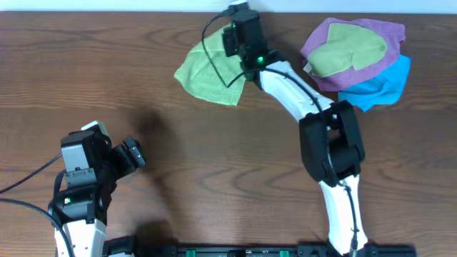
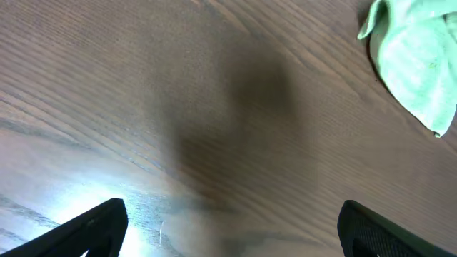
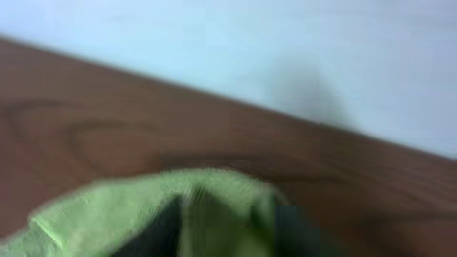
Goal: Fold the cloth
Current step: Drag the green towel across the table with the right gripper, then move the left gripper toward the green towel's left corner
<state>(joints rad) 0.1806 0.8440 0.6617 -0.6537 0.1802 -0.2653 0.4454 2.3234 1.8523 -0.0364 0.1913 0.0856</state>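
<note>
The lime-green cloth (image 1: pixel 206 71) lies crumpled at the far middle of the wooden table. My right gripper (image 1: pixel 234 41) is at the cloth's far right edge. In the blurred right wrist view its dark fingers (image 3: pixel 228 232) have a fold of the cloth (image 3: pixel 136 203) between them, raised off the table. My left gripper (image 1: pixel 132 153) is open and empty above bare wood at the near left, well away from the cloth. In the left wrist view its two fingertips (image 2: pixel 232 228) are wide apart, and a corner of the cloth (image 2: pixel 418 64) shows at the top right.
At the far right is a pile: a purple cloth (image 1: pixel 371 32) with a duller olive-green cloth (image 1: pixel 350 53) on it and a blue cloth (image 1: pixel 385 84) underneath. The table's far edge meets a pale wall (image 3: pixel 285 50) just beyond the right gripper.
</note>
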